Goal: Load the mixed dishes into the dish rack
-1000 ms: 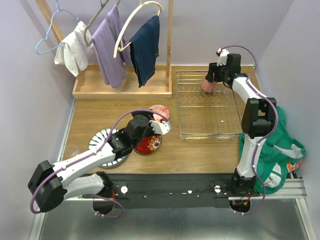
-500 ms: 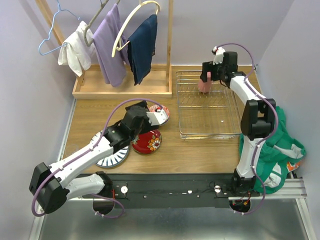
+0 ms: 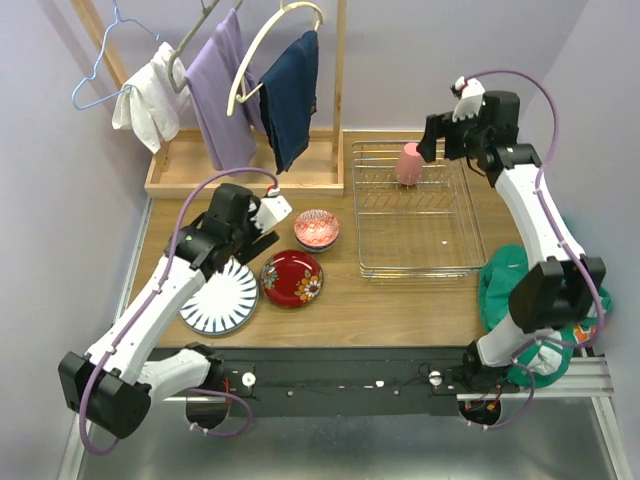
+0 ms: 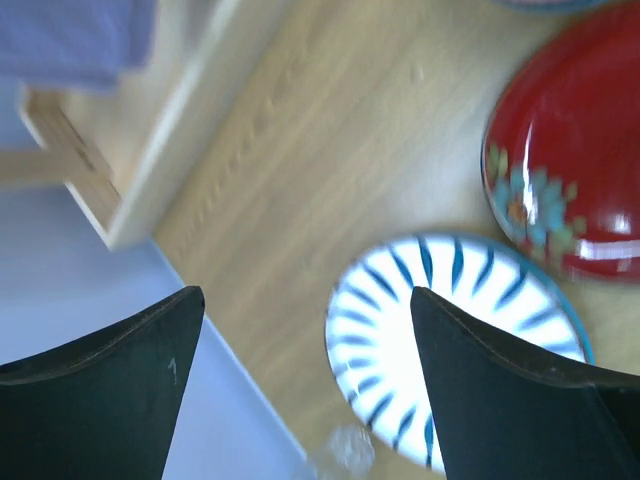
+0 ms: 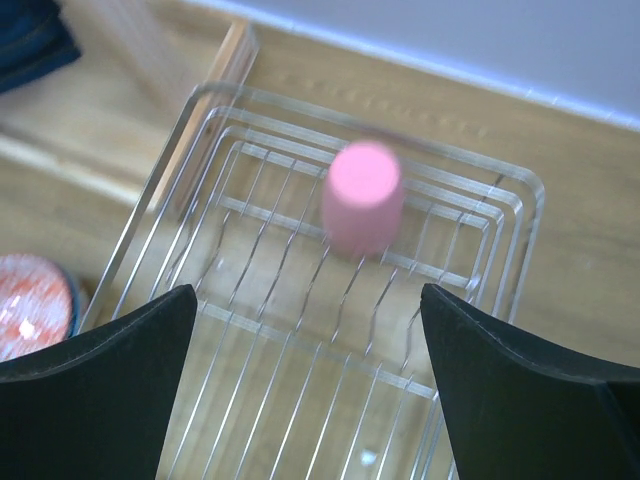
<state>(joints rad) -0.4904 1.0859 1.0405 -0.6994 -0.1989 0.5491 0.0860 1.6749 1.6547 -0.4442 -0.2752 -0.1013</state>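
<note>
Pink cup (image 5: 362, 205) blurred (wrist view); striped plate (image 4: 380, 340) behind left claw (image 4: 300, 300).

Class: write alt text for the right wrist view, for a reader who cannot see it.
A pink cup stands in the wire dish rack, near its far end. The open right tool hangs above, holding nothing; a red-pink bowl sits outside the rack at left.

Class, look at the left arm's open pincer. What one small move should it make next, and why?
Probably lower the left pincer toward the near rim of the striped plate. The pink cup already stands in the dish rack, while this plate lies flat on the table, outside the rack. It shows between the spread, empty fingers in the left wrist view, so it seems the closest dish to take.
</note>
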